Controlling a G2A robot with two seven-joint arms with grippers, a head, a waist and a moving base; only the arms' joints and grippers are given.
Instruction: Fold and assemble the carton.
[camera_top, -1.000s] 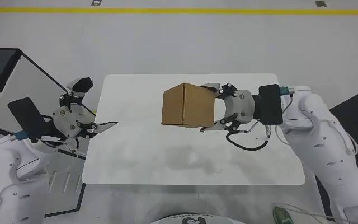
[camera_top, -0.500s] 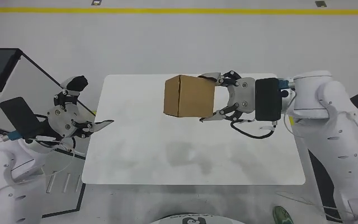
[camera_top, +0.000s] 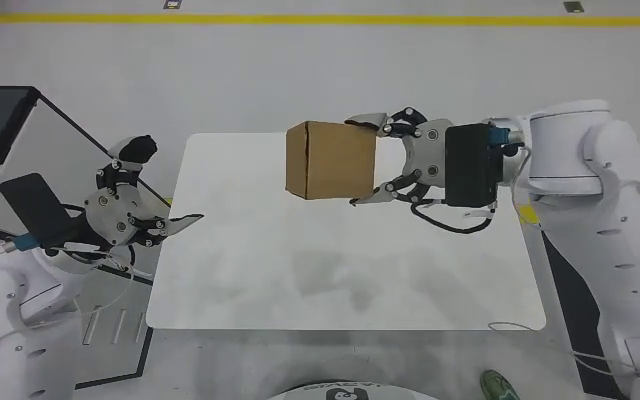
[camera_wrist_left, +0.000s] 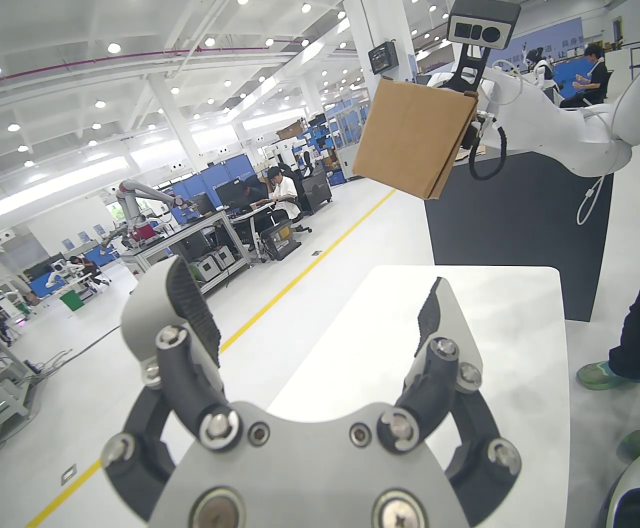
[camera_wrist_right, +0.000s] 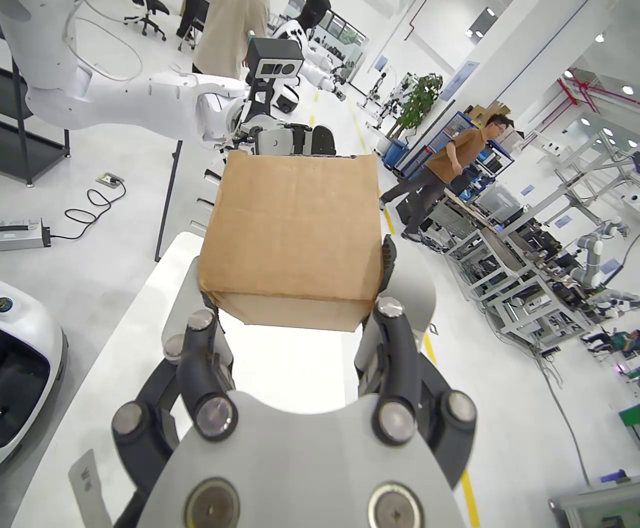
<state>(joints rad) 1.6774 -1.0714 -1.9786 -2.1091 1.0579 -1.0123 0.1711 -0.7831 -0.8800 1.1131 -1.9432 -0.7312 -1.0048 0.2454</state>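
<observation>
A brown carton (camera_top: 330, 160), folded into a closed box, hangs in the air above the far part of the white table (camera_top: 300, 290). My right gripper (camera_top: 367, 160) is shut on the carton (camera_wrist_right: 292, 240), one finger on each of two opposite sides. In the left wrist view the carton (camera_wrist_left: 412, 137) floats high over the table's far end. My left gripper (camera_top: 185, 222) stands open with nothing in it at the table's left edge, only one fingertip just over the rim, and its ribbed pads (camera_wrist_left: 192, 305) are wide apart.
A black frame with a dark panel (camera_top: 40, 150) stands to the left of the table. A yellow floor line (camera_top: 320, 18) runs behind the table. A person's green shoe (camera_top: 497, 384) shows by the table's near right corner.
My right gripper has carried the carton up and toward the table's far edge, turning it a little. The left arm drew back slightly at first and then kept still.
</observation>
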